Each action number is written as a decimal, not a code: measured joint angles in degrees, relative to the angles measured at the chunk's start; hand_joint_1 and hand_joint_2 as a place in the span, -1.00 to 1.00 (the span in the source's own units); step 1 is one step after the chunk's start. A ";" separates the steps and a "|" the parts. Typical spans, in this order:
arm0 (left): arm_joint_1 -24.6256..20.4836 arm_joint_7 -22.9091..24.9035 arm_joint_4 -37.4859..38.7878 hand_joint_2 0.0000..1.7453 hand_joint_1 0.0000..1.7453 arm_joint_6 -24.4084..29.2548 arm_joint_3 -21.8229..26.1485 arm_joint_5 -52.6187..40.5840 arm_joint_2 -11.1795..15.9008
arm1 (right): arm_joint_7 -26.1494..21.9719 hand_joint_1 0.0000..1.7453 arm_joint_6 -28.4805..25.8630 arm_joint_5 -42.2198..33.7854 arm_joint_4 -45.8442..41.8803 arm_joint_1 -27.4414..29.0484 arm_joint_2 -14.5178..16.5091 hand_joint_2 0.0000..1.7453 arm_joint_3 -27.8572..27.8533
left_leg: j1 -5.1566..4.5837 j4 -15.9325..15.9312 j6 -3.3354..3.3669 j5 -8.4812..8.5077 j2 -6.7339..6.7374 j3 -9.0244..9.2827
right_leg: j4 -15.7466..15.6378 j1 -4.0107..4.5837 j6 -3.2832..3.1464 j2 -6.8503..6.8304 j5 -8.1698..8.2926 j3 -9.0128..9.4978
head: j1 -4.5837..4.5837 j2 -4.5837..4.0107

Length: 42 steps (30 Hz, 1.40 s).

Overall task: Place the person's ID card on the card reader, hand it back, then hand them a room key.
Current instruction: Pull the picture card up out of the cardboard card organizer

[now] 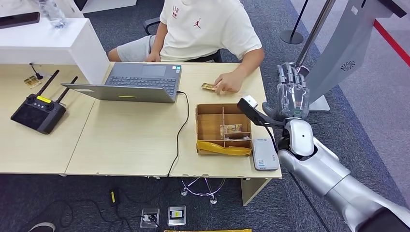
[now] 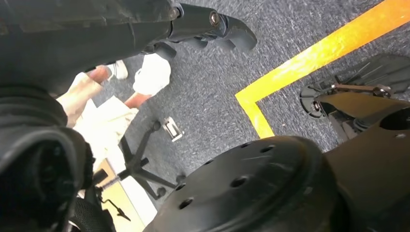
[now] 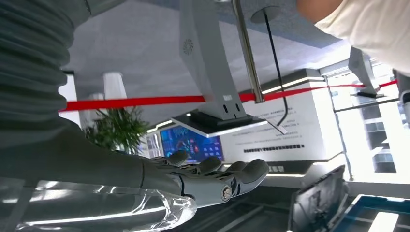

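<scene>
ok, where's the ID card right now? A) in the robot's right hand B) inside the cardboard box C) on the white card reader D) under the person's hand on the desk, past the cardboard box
D: the card lies on the desk under the person's hand, beyond the cardboard box; the card reader is bare and the right hand is open, holding nothing.

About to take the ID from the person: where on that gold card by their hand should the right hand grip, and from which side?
Grip the free end of the gold card, the end pointing toward the laptop. The person's hand covers the other end, and the card seems to lie flat on the desk, so pinching probably needs an edge lifted first. The right hand hovers empty beyond the desk's edge and would reach across.
</scene>
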 joint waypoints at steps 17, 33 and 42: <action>2.24 -2.34 0.15 -1.00 -1.00 0.00 3.91 0.83 0.09 | -3.88 -1.00 -6.08 -4.64 -16.79 27.41 -6.08 1.00 -17.60 | 0.02 -0.02 0.01 -0.02 -0.02 -0.05 | 0.00 0.02 -0.03 -0.04 -0.02 0.04 | 0.01 0.00; 1.98 -1.64 0.15 -1.00 -1.00 0.00 4.59 -0.53 0.11 | -8.61 -1.00 0.24 -5.69 -19.51 33.79 -5.37 1.00 -20.38 | 0.02 -0.03 0.01 -0.01 0.00 -0.04 | 0.00 0.02 -0.03 -0.03 -0.02 0.04 | 0.00 0.00; 1.49 -1.19 0.15 -1.00 -1.00 0.00 4.61 -1.06 0.10 | -11.39 -1.00 3.10 -5.03 -19.36 31.87 -3.24 1.00 -19.47 | 0.03 -0.03 0.00 0.00 -0.01 -0.06 | 0.01 0.03 -0.04 -0.03 -0.02 0.04 | 0.01 0.00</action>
